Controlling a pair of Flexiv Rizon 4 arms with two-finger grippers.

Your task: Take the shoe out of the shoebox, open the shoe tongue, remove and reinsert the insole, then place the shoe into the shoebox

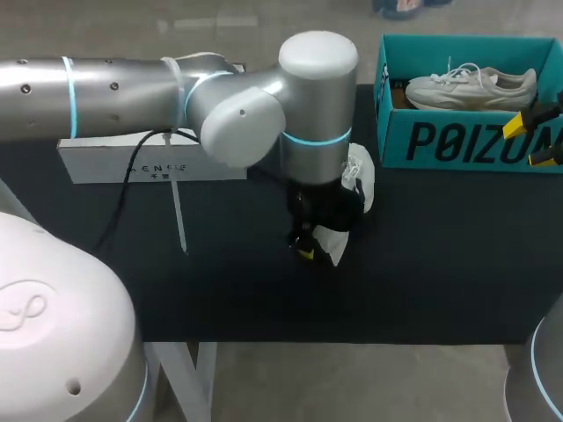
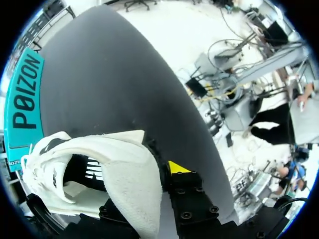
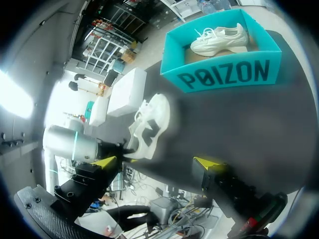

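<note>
While left tool (image 1: 308, 251) clamps shoe (image 2: 124, 169) heel | right tool (image 3: 155, 163) wide, empty | hold steady, then peel tongue.

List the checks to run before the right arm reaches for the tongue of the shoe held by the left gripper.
1. Left gripper shut on the white mesh sneaker at its heel: ok.
2. Sneaker outside the teal cardboard shoebox, over the black table: ok.
3. Right gripper open and empty: ok.
4. Bare table between right gripper and sneaker: ok.
5. Tongue already opened: cannot tell.
6. Shoebox empty for the return: not ok, a second pale sneaker lies inside.
</note>
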